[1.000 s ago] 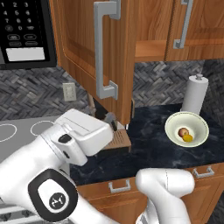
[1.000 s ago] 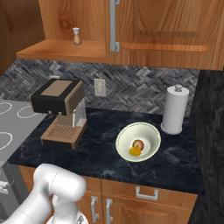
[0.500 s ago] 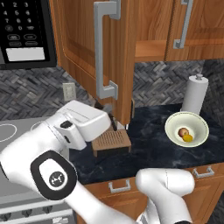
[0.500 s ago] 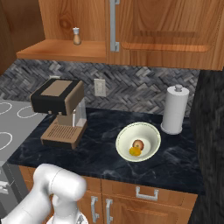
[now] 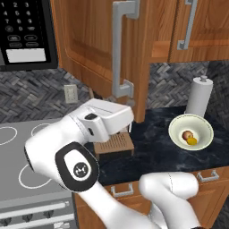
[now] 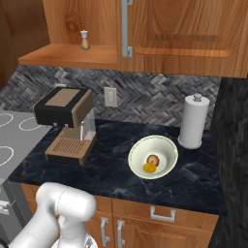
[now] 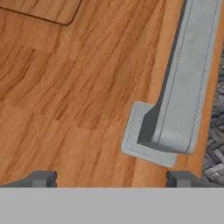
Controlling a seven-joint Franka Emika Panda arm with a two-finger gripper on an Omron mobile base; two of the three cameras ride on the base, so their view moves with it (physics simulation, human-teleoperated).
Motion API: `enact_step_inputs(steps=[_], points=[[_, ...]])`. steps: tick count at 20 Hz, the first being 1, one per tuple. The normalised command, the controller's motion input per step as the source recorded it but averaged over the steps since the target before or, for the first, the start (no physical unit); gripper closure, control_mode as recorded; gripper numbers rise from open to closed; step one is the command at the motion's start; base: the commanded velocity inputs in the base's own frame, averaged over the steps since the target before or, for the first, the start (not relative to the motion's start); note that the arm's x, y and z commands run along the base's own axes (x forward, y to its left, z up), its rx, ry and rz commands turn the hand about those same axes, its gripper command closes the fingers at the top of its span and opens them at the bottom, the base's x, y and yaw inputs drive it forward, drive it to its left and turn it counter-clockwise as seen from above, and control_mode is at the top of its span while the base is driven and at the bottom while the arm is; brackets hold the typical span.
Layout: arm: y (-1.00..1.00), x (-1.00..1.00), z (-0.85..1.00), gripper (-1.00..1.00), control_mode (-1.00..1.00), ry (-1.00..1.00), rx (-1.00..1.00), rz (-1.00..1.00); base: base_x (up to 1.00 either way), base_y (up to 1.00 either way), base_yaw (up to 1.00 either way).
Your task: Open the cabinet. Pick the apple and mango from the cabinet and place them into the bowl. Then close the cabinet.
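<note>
- cabinet (image 5: 103, 49): the left door stands swung out over the counter, with its long grey bar handle (image 5: 120, 49) facing the left base camera; the neighbouring door (image 6: 189, 29) is shut.
- open compartment: a wooden shelf (image 6: 72, 55) carries a small shaker (image 6: 85, 40).
- gripper (image 7: 109, 178): the fingers stand wide apart, with nothing between them. both tips (image 7: 41, 178) point at the wooden door face, close to it, and the lower foot of the handle (image 7: 175, 109) sits just above the right-hand tip. contact with the door cannot be told.
- bowl (image 6: 164, 145): on the dark counter (image 6: 97, 169), near the paper towel roll (image 6: 193, 121).
- apple (image 6: 153, 160) and mango (image 6: 149, 168): both lie inside the bowl, touching, the mango nearer the counter's front edge.
- coffee machine (image 6: 65, 121): on the counter, left of the bowl and well apart from it.
- microwave (image 5: 24, 31): hangs left of the open door, above the stovetop (image 5: 18, 152).
</note>
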Motion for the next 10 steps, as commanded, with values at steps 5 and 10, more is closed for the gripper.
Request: enact_step_inputs(steps=[5,10], points=[[-0.56,0.14,0.09,-1.00,-1.00,0.07,0.00,0.00,0.00,0.00,0.00],[-0.48,0.36,0.17,-1.00,-1.00,0.00,0.00,0.00,0.00,0.00,0.00]])
